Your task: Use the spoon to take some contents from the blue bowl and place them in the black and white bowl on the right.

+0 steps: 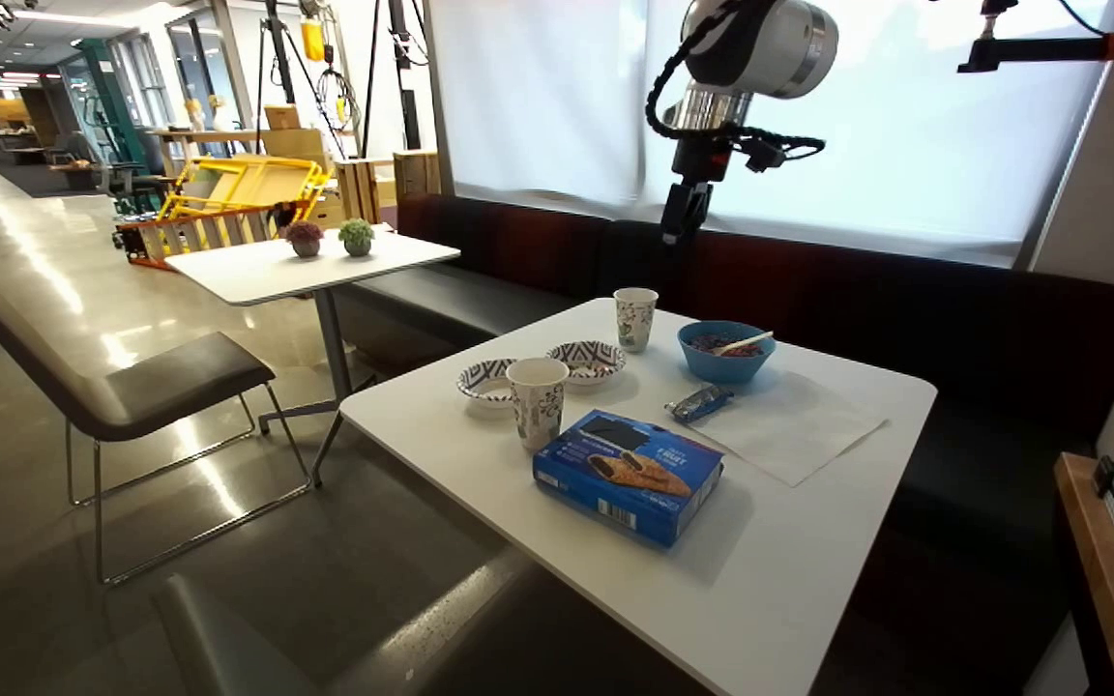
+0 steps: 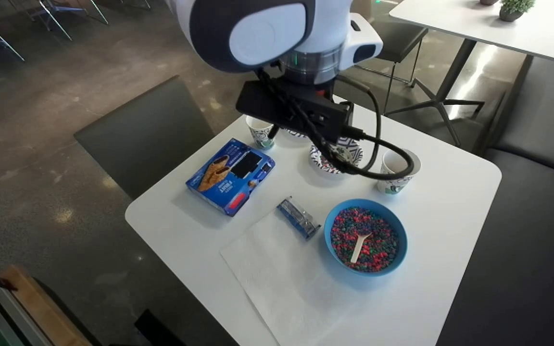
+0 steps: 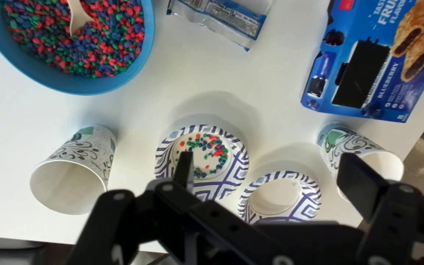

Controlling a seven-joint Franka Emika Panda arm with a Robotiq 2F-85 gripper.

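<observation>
Picking up the spoon (image 2: 358, 247), lying in the blue bowl (image 3: 83, 84), seems the step in hand — the end effector (image 3: 267, 167) hovers, jaws wide apart, holding nothing, so it likely must descend to the handle (image 1: 748, 341) next. The wrist view crops that handle; in both exterior views it shows whole.

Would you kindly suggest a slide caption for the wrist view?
Spoon in the blue bowl of colourful bits; the open gripper holds nothing.
</observation>
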